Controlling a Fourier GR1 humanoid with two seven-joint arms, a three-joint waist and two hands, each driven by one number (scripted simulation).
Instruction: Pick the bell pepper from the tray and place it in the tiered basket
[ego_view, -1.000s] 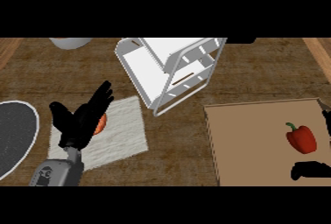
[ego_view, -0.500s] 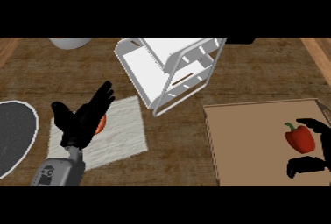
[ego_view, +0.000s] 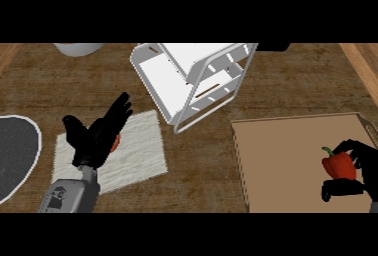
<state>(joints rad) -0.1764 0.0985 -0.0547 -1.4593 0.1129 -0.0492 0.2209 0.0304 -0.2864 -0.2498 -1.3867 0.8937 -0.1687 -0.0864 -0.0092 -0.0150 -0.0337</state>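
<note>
1. Right hand (ego_view: 353, 170) sits at the right edge of the view, over the tray (ego_view: 288, 165), with its fingers curving over the far side of the bell pepper (ego_view: 339, 165) and the thumb showing just near of it. The digits bracket the pepper from both sides, but whether they touch it I cannot tell; I judge this to be the closing stage of the grasp, not a finished hold.
2. That red pepper with its green stem lies on the right part of the tan tray, its stem pointing far-left, which leaves its rounded body free for the fingers to wrap.
3. Far and left of the tray, well apart from the pepper, stands the white tiered basket (ego_view: 193, 80), open shelves facing up. Carrying the pepper there likely calls for a lift first, then a move left and away.
4. Left hand (ego_view: 96, 134) rests at the left with fingers straight and spread, over a pale cloth (ego_view: 136, 150); something red-orange shows behind it, too hidden to name.
5. At the left edge lies a dark plate (ego_view: 15, 155) with a white rim.
</note>
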